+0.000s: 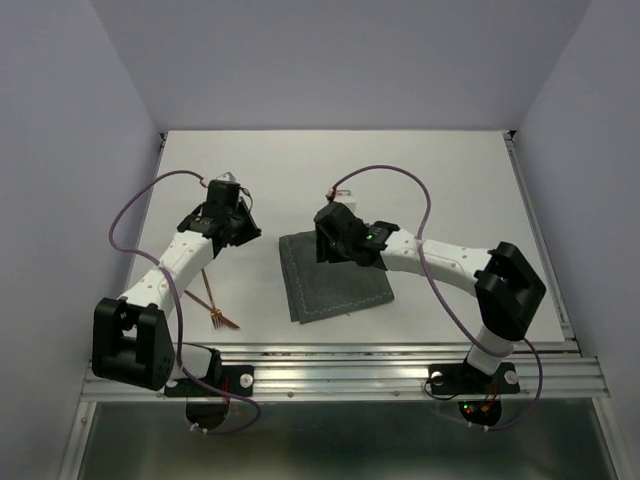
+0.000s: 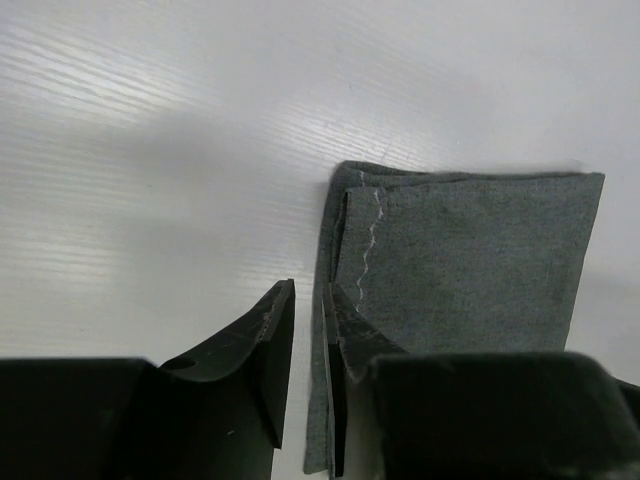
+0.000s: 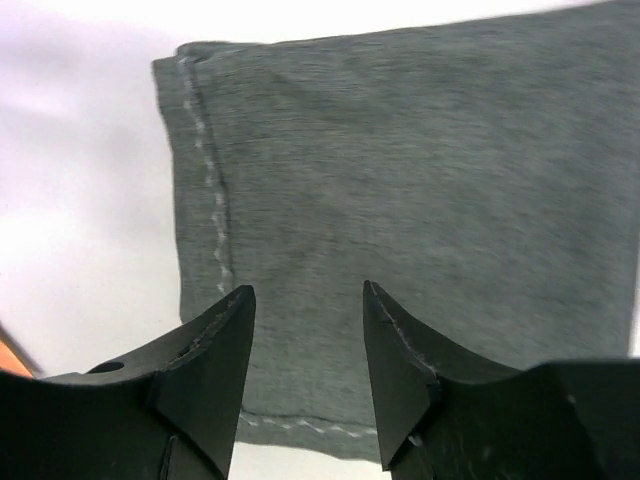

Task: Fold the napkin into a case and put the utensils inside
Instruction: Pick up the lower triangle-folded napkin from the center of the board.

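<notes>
The left end effector (image 2: 308,292) and right end effector (image 3: 308,290) stood parted and empty; the folded grey-green cloth napkin (image 1: 335,280) probably wanted its 9 o'clock edge pinched squarely.

left arm (image 1: 185,252): jaws slightly parted | right arm (image 1: 440,258): jaws wider apart

Far half of bench (image 1: 450,170) is lying bare, giving open passage. Napkin (image 1: 340,285) is occupying centre. Right tool (image 1: 325,245) is hanging over its far-left corner, and left tool (image 1: 243,228) is crowding its left edge. Utensils (image 1: 222,320) are lying near-left beside the left arm, blocking that lane.
</notes>
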You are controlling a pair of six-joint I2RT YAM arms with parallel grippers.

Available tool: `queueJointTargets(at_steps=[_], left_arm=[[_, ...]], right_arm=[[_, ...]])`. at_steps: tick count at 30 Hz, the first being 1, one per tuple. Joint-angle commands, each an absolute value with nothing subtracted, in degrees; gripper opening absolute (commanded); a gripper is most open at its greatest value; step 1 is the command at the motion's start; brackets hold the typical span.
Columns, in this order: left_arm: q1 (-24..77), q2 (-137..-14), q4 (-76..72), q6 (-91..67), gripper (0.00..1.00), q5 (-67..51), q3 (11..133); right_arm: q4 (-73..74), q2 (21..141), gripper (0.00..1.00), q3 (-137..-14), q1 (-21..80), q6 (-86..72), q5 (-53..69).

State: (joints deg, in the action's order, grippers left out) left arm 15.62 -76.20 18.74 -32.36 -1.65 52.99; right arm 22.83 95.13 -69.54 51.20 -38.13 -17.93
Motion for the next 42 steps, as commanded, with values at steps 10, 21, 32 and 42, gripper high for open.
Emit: queueJointTargets(at_steps=[10, 21, 32, 42], left_arm=[[3.4, -67.4, 24.5, -28.7, 0.3, -3.2, 53.3], [0.5, -66.3, 26.1, -26.8, 0.3, -4.5, 53.7], [-1.2, -65.0, 24.5, -27.2, 0.3, -6.9, 51.2], [-1.1, -65.1, 19.0, -28.7, 0.51, -15.0, 44.8]], right_arm=[[26.9, 119.7, 0.7, -97.9, 57.2, -29.7, -26.2], [31.0, 133.7, 0.78, -112.2, 57.7, -26.5, -31.1], [25.8, 135.4, 0.41, -109.2, 57.7, -27.6, -28.2], [14.3, 126.0, 0.01, -97.7, 55.4, -26.6, -12.7]])
